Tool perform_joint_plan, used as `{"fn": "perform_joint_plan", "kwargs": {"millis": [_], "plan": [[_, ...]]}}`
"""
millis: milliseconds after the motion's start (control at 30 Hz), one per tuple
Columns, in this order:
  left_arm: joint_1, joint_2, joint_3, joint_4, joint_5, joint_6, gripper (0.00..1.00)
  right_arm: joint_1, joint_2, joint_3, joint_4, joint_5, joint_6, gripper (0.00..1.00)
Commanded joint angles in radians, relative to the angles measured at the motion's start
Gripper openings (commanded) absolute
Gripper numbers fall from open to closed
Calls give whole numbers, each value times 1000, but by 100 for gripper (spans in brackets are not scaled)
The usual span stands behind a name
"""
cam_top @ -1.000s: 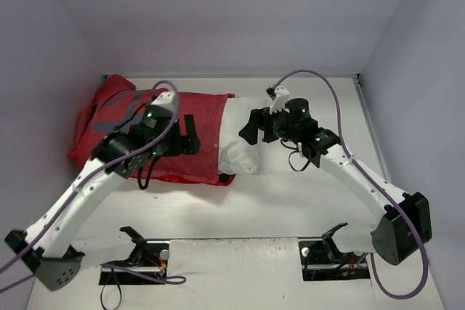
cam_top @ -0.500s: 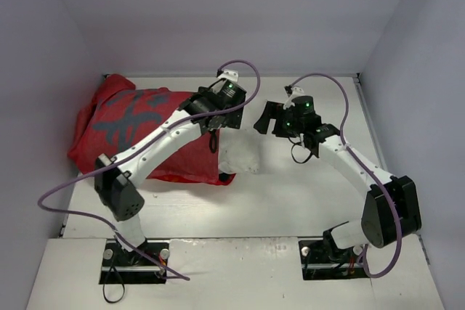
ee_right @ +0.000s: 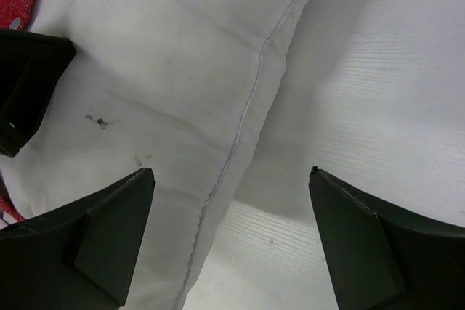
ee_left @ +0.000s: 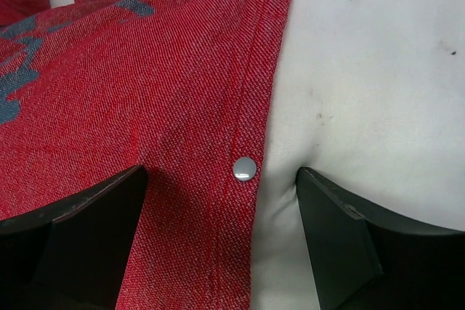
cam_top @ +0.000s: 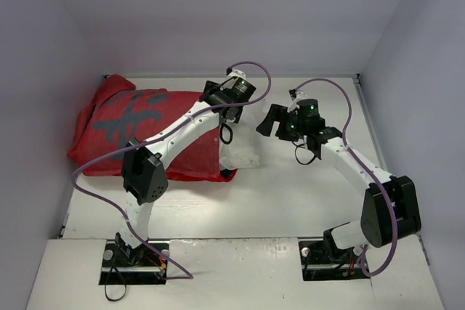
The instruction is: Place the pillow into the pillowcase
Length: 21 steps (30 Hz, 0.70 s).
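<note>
Poking from pillowcase (cam_top: 100, 149), apparently: pillow (cam_top: 244, 153).

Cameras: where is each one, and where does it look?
Top external: above and behind, looks down on table; left arm, right arm show.
Left wrist: on left hand, looks down at pillowcase edge; fingers show.
Right wrist: on right hand, looks down at pillow seam; fingers show.
Shared: wrist views both show the pillow.
</note>
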State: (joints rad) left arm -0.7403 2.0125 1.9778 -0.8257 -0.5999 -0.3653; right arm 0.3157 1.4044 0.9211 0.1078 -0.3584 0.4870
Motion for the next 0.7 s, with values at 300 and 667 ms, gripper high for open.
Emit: {"fn": "perform_joint_plan", "kwargs": {"millis": [300, 667], "plan": [[97, -24, 30, -4, -61, 77, 34, 2, 119, 76, 153, -93, 32, 83], [99, -96, -25, -10, -71, 108, 0, 39, 251, 166, 243, -166, 45, 85]]}}
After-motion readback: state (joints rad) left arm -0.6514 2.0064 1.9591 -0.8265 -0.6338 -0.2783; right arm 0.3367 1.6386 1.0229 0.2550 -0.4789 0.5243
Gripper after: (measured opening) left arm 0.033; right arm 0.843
